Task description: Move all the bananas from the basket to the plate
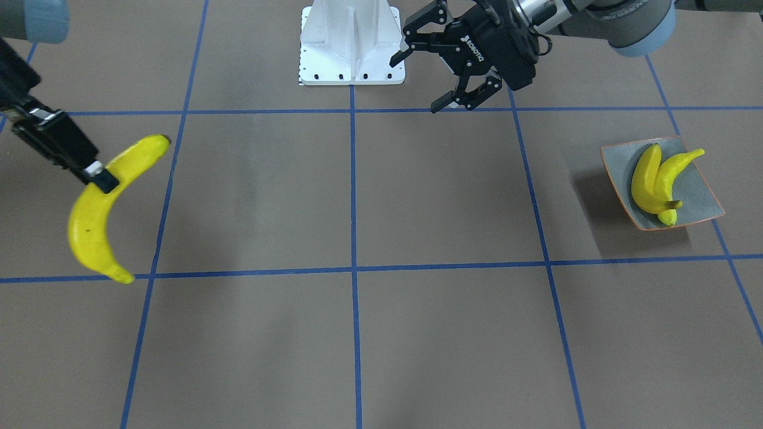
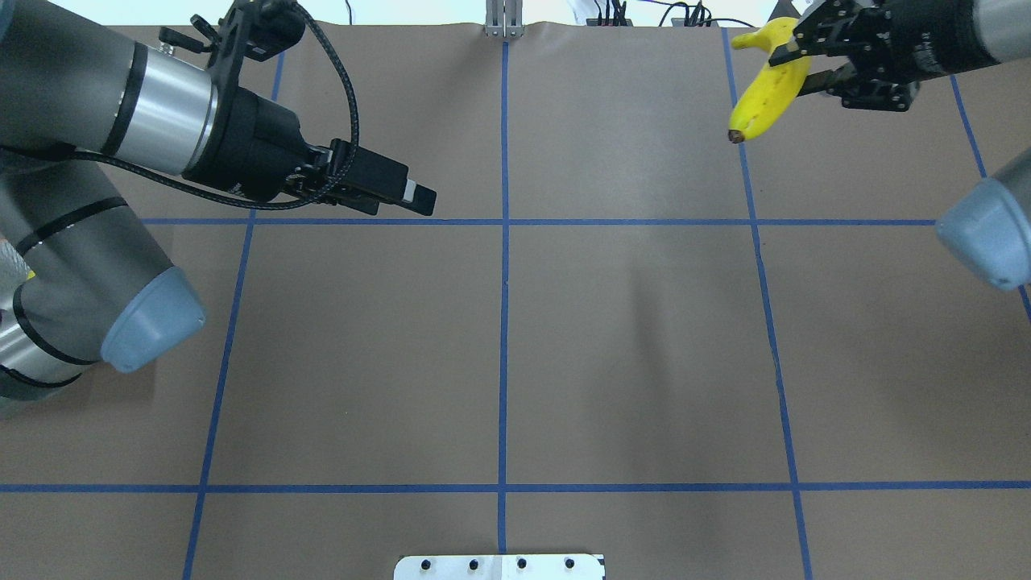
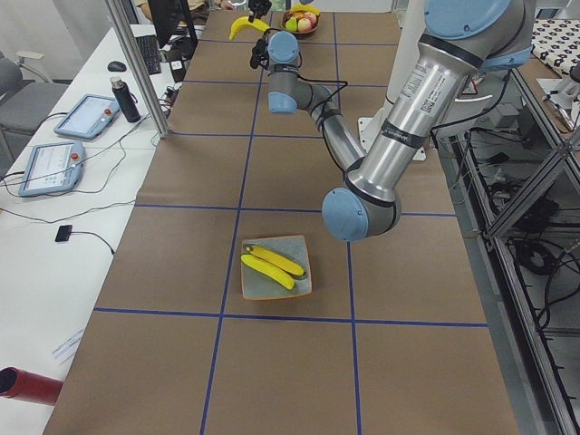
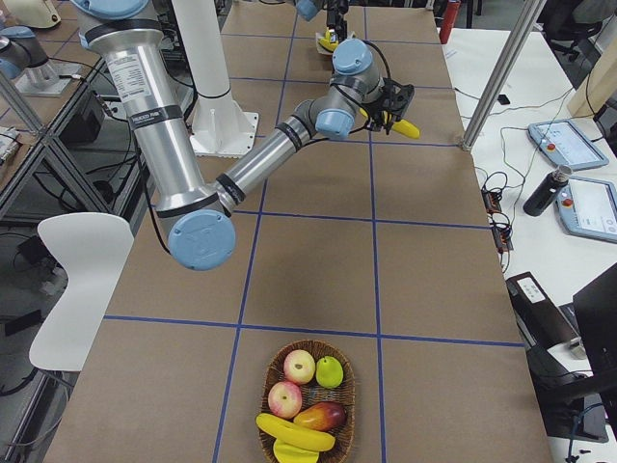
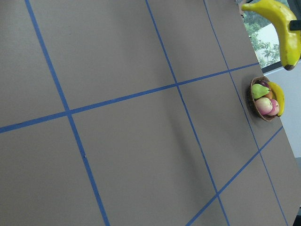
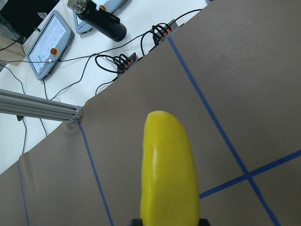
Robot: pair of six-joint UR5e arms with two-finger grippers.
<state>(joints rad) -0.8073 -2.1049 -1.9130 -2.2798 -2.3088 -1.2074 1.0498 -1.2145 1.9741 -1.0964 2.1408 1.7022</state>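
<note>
My right gripper (image 1: 105, 179) is shut on the middle of a yellow banana (image 1: 95, 220) and holds it in the air above the table, at the far right in the overhead view (image 2: 769, 84). This banana (image 6: 169, 174) fills the lower middle of the right wrist view. The grey-green plate (image 1: 703, 196) lies flat with two bananas (image 1: 653, 179) on it. My left gripper (image 1: 415, 85) hangs open and empty near the robot base, away from the plate. The wicker basket (image 4: 267, 386) holds another banana (image 4: 294, 434) among other fruit.
Apples, a pear and a mango share the basket. The white robot base (image 1: 351, 42) stands at the table's robot side. A metal post (image 4: 496, 82) rises at the operators' edge, with tablets (image 3: 82, 116) and a bottle (image 3: 125, 98) on the side desk.
</note>
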